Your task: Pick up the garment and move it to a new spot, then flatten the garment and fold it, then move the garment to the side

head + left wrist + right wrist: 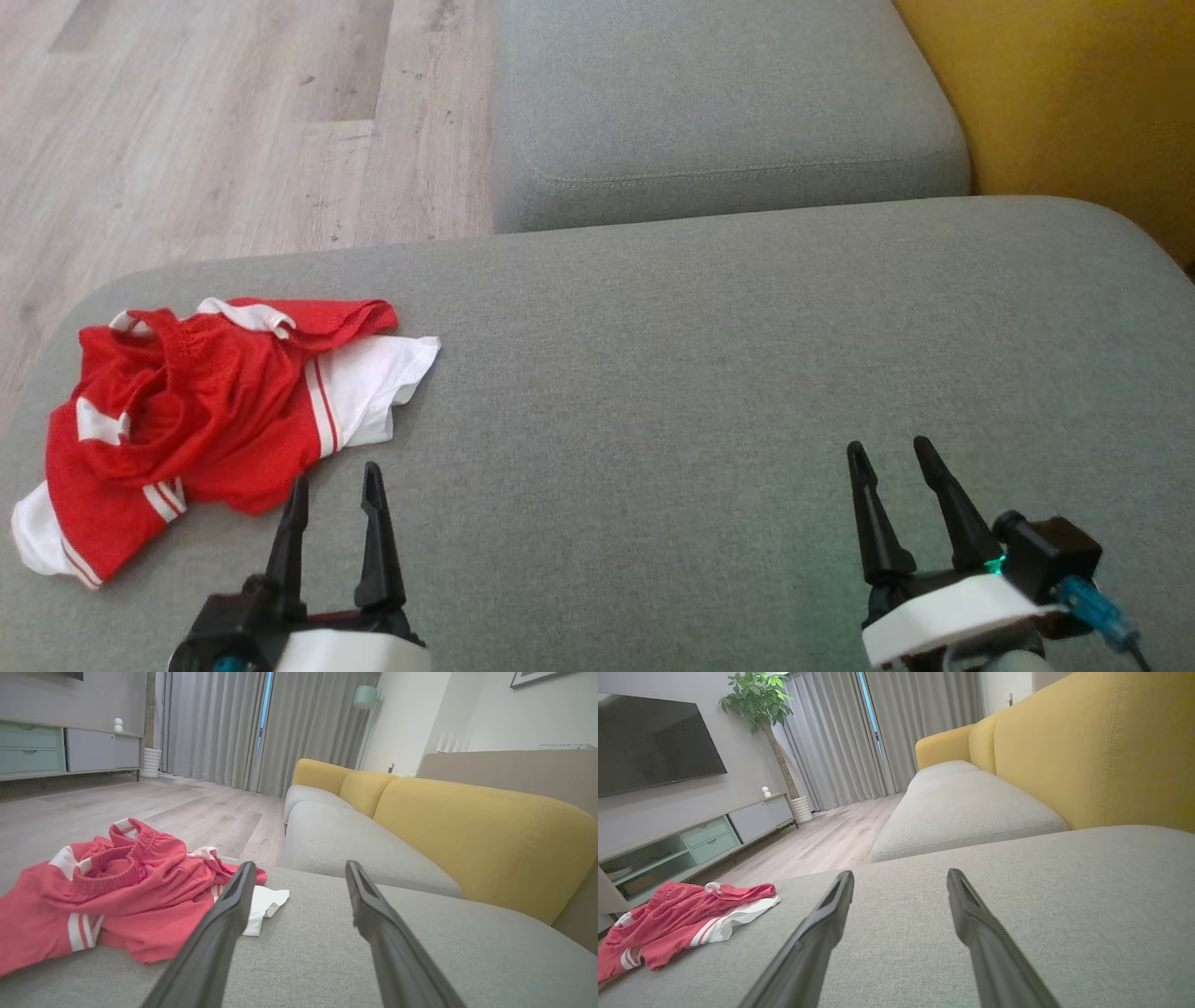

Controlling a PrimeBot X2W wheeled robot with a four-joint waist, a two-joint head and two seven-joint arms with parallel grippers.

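The garment (201,420) is a red pair of shorts with white panels and stripes, lying crumpled at the left end of the grey sofa seat (709,392). It also appears at the left in the left wrist view (117,891) and at the lower left in the right wrist view (682,919). My left gripper (334,487) hovers open just beside the garment's near right edge, with nothing between its fingers. My right gripper (889,455) is open and empty over bare cushion far to the right.
A second grey seat cushion (728,103) lies beyond the first, with the yellow backrest (1074,103) on the right. Wooden floor (215,121) drops away past the seat's far left edge. A TV cabinet (700,835) and curtains (243,728) stand across the room.
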